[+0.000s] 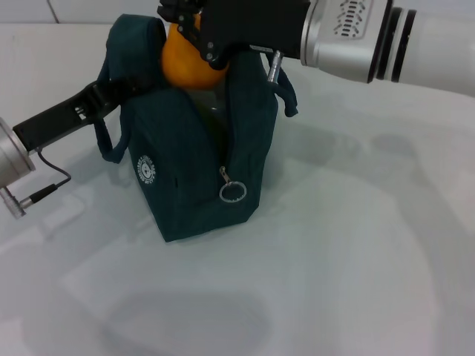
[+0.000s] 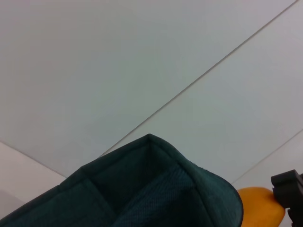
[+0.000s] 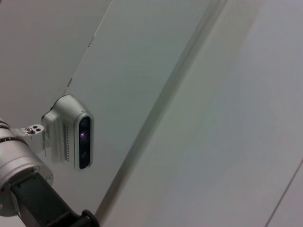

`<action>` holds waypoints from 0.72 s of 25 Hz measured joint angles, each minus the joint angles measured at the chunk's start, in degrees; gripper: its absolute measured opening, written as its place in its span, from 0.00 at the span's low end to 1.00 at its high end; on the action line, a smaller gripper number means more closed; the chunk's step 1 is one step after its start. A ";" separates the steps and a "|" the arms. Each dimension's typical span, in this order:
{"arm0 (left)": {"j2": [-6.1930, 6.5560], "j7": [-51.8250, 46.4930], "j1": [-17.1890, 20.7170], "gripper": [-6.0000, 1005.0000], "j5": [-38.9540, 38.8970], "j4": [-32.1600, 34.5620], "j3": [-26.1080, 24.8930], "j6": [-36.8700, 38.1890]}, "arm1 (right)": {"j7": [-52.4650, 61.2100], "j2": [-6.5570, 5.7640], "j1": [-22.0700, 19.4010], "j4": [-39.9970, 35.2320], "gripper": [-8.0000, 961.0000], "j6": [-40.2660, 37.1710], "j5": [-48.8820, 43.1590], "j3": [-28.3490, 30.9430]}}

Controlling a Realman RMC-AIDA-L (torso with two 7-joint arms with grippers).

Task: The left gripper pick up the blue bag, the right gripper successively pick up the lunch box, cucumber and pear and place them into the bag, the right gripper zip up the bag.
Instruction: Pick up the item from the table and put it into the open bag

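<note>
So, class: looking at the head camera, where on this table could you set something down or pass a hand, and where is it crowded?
Bare table lies in front of the blue bag and out to its right, below the right arm. It is crowded at the bag's mouth, where the right gripper holds the pear, and on the bag's left, where the left gripper holds the bag.

The blue bag (image 1: 193, 170) is matt woven cloth (metal zip ring (image 1: 232, 192)); the pear (image 1: 189, 59) smooth.
</note>
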 joint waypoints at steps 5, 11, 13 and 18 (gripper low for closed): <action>0.00 0.00 0.04 0.07 -0.01 0.00 -0.08 0.00 | -0.11 0.00 -0.36 -0.54 0.15 0.14 0.55 -0.82; 0.06 0.00 0.10 0.07 -0.01 0.01 -0.12 0.00 | -0.40 0.00 -0.58 -0.72 0.16 -0.01 0.57 -0.99; 0.07 0.00 0.12 0.07 -0.01 0.01 -0.11 0.00 | -0.60 0.00 -0.61 -0.79 0.16 -0.03 0.57 -0.99; 0.09 0.00 0.17 0.07 -0.01 0.01 -0.12 0.00 | -0.77 0.00 -0.84 -0.92 0.26 -0.28 0.67 -0.99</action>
